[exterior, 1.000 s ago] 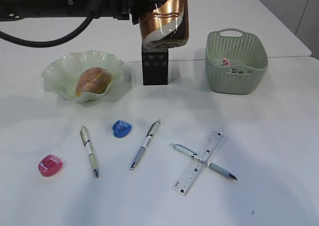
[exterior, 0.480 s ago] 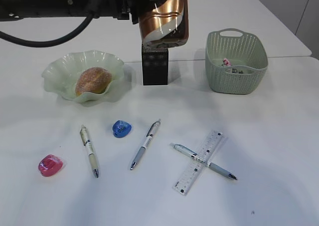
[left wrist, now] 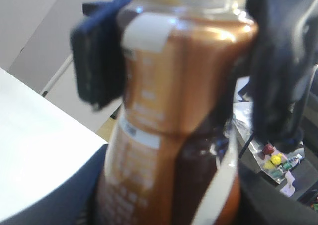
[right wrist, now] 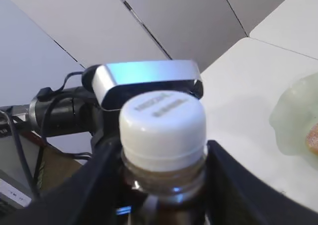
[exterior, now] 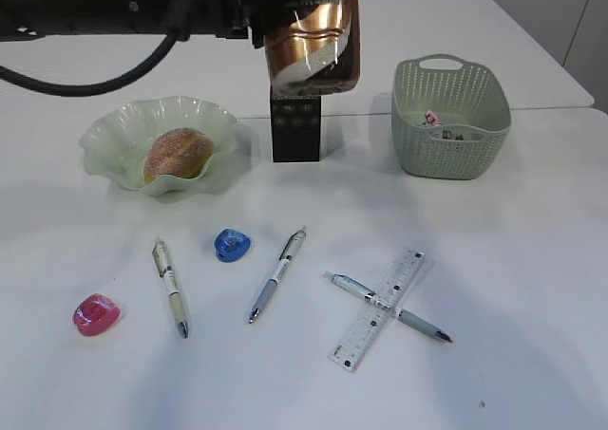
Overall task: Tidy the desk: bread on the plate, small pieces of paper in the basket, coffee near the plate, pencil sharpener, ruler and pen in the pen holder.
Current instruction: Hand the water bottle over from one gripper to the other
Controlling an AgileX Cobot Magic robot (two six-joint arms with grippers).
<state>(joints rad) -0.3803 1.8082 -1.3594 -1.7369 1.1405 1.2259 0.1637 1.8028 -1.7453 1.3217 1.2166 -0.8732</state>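
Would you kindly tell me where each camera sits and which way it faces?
Exterior: in front of the desk, looking down at a slant; an arm holds the coffee aloft.
Left wrist: looks along its fingers clamping the bottle's body.
Right wrist: looks at the white cap between its fingers.
All three show the coffee.

I see a coppery-brown coffee bottle (exterior: 312, 46) with a white swirl on its label and a white cap (right wrist: 162, 123), hanging above the black mesh pen holder (exterior: 295, 126) on my white table (exterior: 532, 288). Left of the pen holder, the golden-brown bread (exterior: 177, 154) lies in a pale green translucent plate (exterior: 114, 136); right of it stands a sage-green perforated basket (exterior: 451, 150). In front of the pen holder lie a blue sharpener (exterior: 231, 244), a pink sharpener (exterior: 96, 314) and a clear ruler (exterior: 378, 308) with black markings.
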